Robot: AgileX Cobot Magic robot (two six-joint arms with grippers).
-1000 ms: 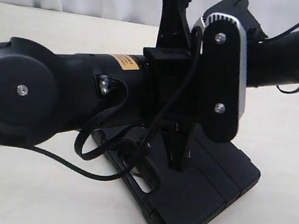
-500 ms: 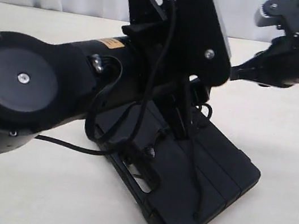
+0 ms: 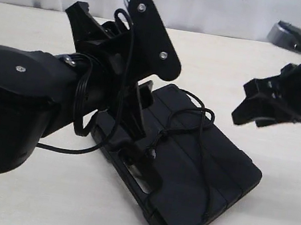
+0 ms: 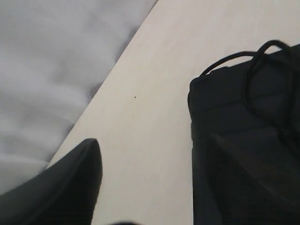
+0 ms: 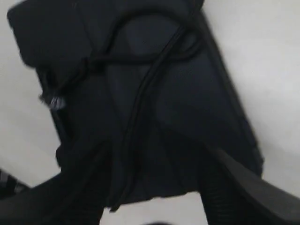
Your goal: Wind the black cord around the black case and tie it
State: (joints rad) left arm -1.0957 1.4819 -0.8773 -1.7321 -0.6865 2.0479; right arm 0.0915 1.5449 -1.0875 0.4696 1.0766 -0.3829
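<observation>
**While the cord is lying slack, a fresh grip is being called for**

Since both claws are being held spread and empty, nothing is being kept taut. The left claw (image 4: pixel 152 150) is being held just above the handle end of the black case (image 3: pixel 180 210), and the right claw (image 3: pixel 243 104) is being held lower, off to the case's side. The black cord (image 5: pixel 145 86) is lying in loose loops on the lid, below and between them. Whether a turn is being carried under the case cannot be told. By this judgement, each end is best being pinched near the crossing and drawn outward evenly, so the case is not being dragged across the worktop (image 3: pixel 283 215).
</observation>
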